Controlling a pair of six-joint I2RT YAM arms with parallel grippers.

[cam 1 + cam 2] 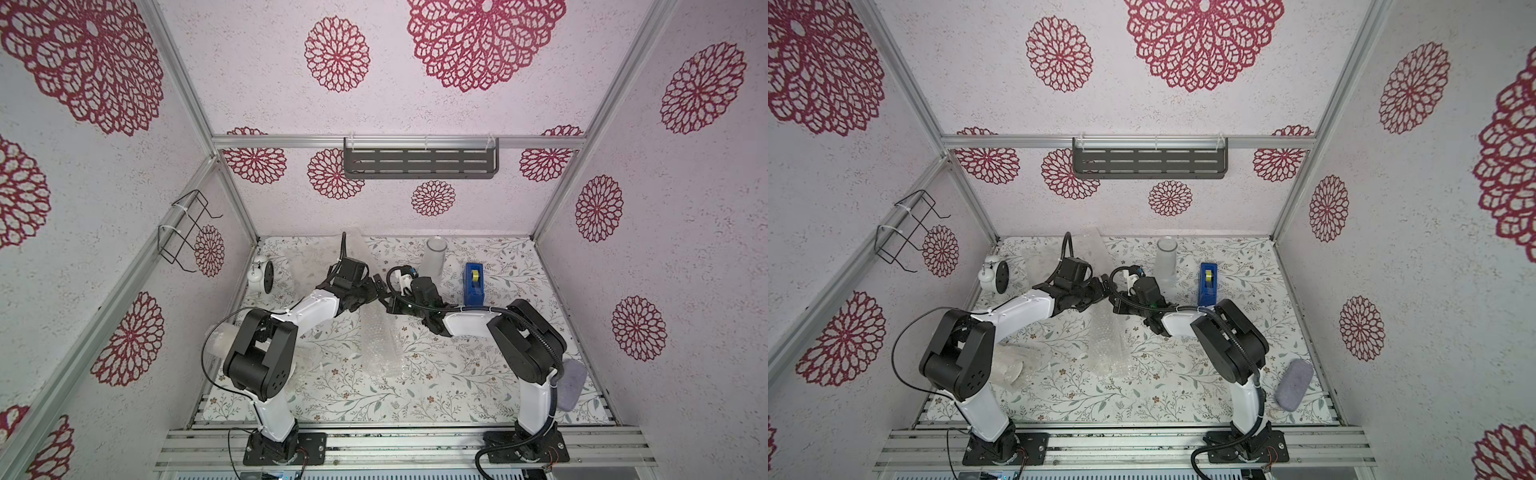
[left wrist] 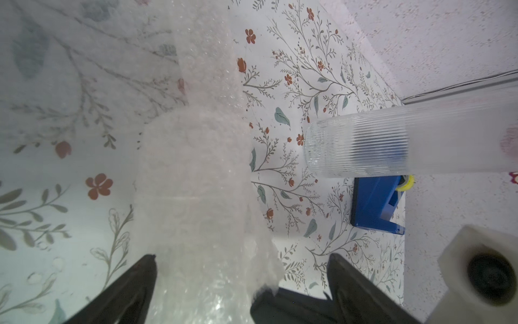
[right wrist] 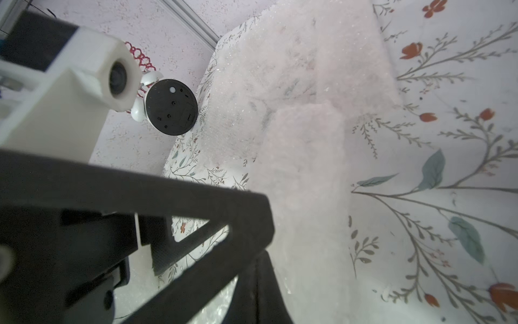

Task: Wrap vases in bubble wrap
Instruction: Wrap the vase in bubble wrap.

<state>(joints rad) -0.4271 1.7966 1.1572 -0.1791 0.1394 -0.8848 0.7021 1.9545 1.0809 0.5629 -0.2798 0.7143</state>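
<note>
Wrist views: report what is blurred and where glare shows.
Left wrist view: the bubble wrap close to the lens is a milky blur with bright glints at its near end, while the ribbed glass vase shows crisp ribs. Right wrist view: the bubble wrap is hazy too, but the alarm clock behind it is sharp.
</note>
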